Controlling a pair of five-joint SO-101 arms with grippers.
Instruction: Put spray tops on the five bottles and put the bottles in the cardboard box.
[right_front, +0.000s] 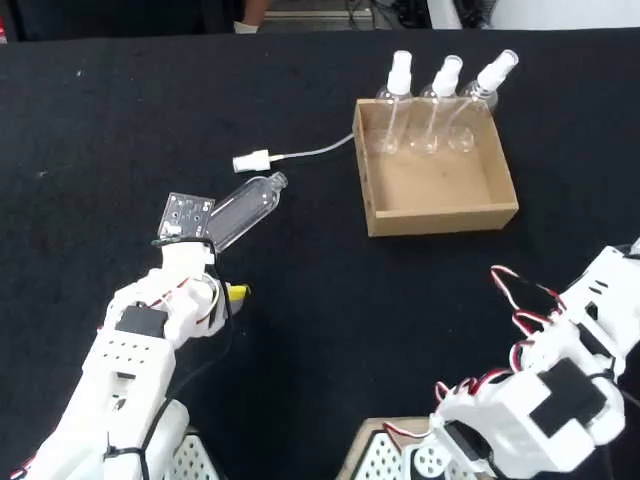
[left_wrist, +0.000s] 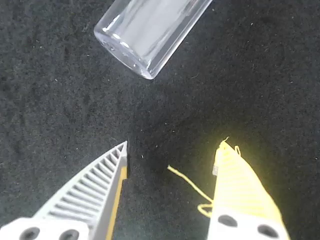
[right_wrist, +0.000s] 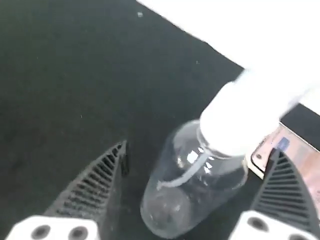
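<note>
Our left gripper (left_wrist: 173, 147) hangs low over the black table (right_front: 100, 120), its jaws apart and holding nothing. It sits just on the near side of the bare bottle (right_front: 245, 205), which lies on its side with its base toward us. The loose spray top (right_front: 252, 160) lies just beyond the bottle's neck, its tube trailing right toward the cardboard box (right_front: 440, 215). Three capped bottles (right_front: 430, 120) stand along the box's far wall.

Our right gripper (right_wrist: 200, 150) also has its jaws apart. A capped bottle (right_wrist: 190, 195) sits between them with a gap on either side, so we judge it unclamped.

The bare bottle is round and smooth, so if we close off-centre it may roll or squirt out. The capped bottle looks top-heavy, and one finger touching first could tip it. The thin tube could also miss the neck.
</note>
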